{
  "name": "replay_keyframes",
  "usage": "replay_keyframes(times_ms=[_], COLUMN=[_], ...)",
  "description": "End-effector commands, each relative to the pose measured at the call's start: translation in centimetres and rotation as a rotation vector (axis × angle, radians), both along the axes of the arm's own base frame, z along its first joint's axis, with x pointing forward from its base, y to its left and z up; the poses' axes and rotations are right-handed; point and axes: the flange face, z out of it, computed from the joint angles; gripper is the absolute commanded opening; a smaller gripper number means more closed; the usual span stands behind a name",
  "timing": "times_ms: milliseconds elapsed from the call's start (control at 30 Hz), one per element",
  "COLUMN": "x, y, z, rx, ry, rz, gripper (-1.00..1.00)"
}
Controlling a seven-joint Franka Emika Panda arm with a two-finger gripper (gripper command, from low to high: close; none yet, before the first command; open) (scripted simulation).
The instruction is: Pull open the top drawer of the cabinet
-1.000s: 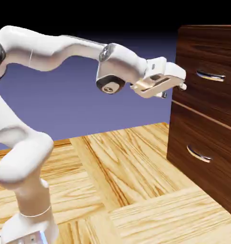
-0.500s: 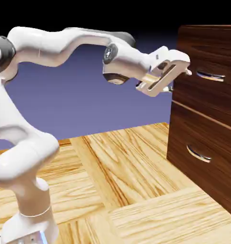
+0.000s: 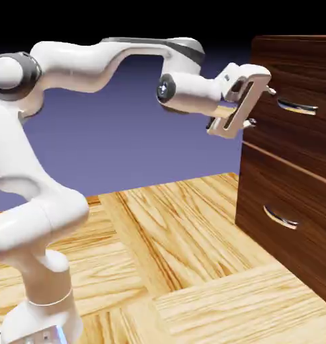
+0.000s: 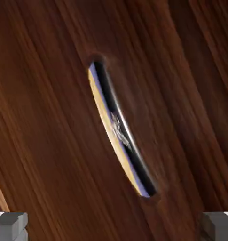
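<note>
The pincer [image 3: 261, 106] stands with its jaws spread wide and empty, level with the top drawer [image 3: 301, 80] of the cabinet [image 3: 286, 195], just short of its front. The drawer sits flush and closed. In the hand view its curved silver handle [image 4: 119, 131] runs diagonally between the grey fingertips [image 4: 10, 225].

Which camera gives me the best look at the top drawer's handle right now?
The hand view: the top drawer's handle fills the middle of the frame, slanted, with the dark wood front behind it. The exterior view shows the same handle small and side-on, just right of the open claw, which does not touch it.
</note>
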Motion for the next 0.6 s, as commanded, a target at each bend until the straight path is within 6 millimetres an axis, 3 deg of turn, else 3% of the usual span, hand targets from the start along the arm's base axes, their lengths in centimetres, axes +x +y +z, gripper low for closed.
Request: replay_keyframes(times_ms=[0, 567], x=[0.3, 6.4], y=[0.1, 2.6], z=[-0.1, -3.0], rx=[-0.018, -0.315], ry=[-0.011, -0.193], rz=[0.006, 0.041], gripper=[1.0, 1.0])
